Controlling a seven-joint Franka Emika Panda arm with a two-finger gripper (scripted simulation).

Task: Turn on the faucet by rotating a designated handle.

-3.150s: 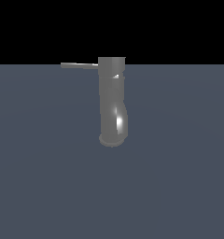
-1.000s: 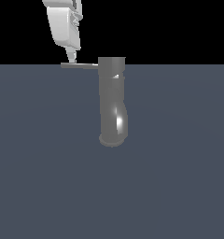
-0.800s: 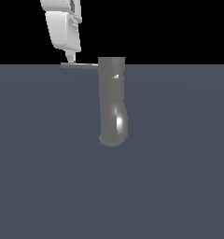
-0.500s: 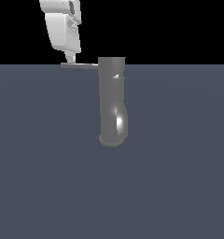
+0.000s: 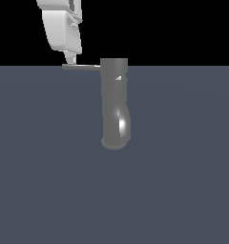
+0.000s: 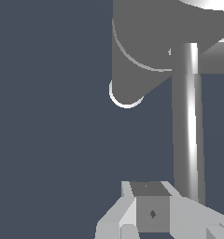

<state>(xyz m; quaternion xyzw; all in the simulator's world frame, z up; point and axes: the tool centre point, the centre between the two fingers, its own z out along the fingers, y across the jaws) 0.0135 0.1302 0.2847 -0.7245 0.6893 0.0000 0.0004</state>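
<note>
Faucet (image 5: 114, 105) stands on grey table (image 5: 183, 181), thick tube curving toward flared foot. Handle (image 5: 83, 66) sticks out sideways from tube top toward exterior view's left, thin and flat. Gripper (image 5: 71, 60) hangs just above handle's outer end, tip touching or nearly so. Placement at far end likely chosen for leverage: push there swings bar around tube. Wrist view shows handle (image 6: 188, 121) running alongside jaws. Jaws' spread not readable; nothing visibly clasped. Handle looks unturned yet.
</note>
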